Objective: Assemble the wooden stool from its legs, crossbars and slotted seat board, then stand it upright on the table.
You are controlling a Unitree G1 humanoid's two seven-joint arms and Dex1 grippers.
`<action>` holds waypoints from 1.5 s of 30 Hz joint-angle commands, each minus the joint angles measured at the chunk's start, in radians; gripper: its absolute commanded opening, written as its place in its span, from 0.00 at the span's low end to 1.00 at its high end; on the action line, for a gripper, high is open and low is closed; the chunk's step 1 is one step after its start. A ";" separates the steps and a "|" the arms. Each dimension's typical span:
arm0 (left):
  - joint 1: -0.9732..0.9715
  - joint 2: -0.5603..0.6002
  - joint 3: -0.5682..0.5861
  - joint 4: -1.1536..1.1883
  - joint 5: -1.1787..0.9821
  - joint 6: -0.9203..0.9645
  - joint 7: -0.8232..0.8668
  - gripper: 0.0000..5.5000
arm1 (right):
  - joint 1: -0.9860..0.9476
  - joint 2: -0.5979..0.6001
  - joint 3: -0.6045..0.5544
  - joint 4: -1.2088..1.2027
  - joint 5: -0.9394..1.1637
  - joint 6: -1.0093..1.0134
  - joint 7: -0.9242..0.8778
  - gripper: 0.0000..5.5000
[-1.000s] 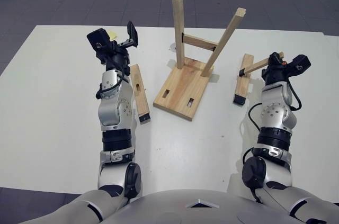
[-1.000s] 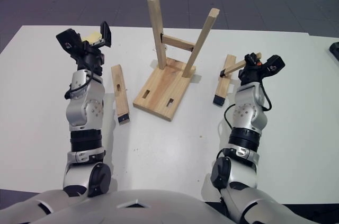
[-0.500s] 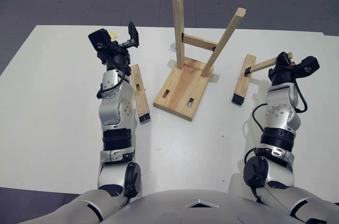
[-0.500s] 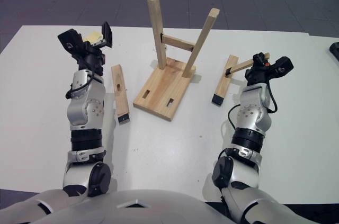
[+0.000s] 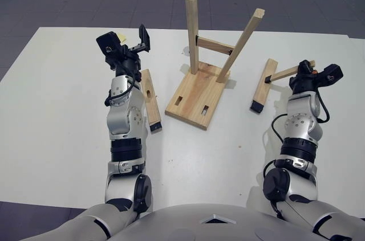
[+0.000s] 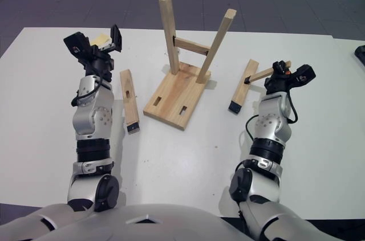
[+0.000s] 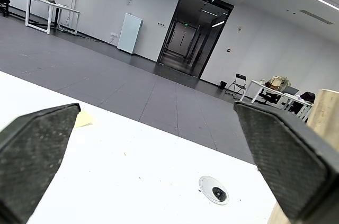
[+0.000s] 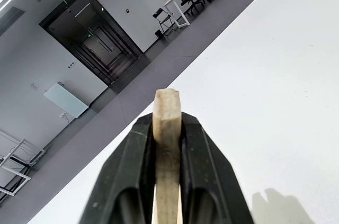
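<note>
Just left of the seat board, flat on the table: loose leg; beyond it, left gripper, fingers spread wide, empty. Right of the board: second leg with its crossbar pinched at the free end by the right gripper; stiff and light, joint probably loose, so best held close to the leg; at the board's far end, upright legs already slotted in. Against one second earlier: right gripper farther from the board, second leg barely shifted, left arm unchanged.
</note>
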 commanded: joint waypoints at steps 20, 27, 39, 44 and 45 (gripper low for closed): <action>-0.073 0.004 -0.005 -0.169 0.008 0.173 0.115 0.98 | 0.086 0.005 0.216 -0.039 -0.247 0.090 -0.044 0.07; -0.085 0.011 -0.011 -0.191 0.018 0.197 0.122 0.98 | 0.143 0.044 0.297 -0.053 -0.337 0.064 -0.049 0.07; -0.100 0.024 -0.020 -0.217 0.037 0.222 0.130 0.98 | 0.247 0.032 0.378 -0.086 -0.473 0.071 -0.044 0.07; -0.097 0.028 -0.030 -0.211 0.046 0.224 0.122 0.98 | 0.296 0.046 0.371 -0.044 -0.476 0.063 -0.035 0.07; -0.095 0.030 -0.030 -0.213 0.047 0.227 0.122 0.98 | 0.316 0.053 0.367 -0.050 -0.472 0.068 -0.034 0.07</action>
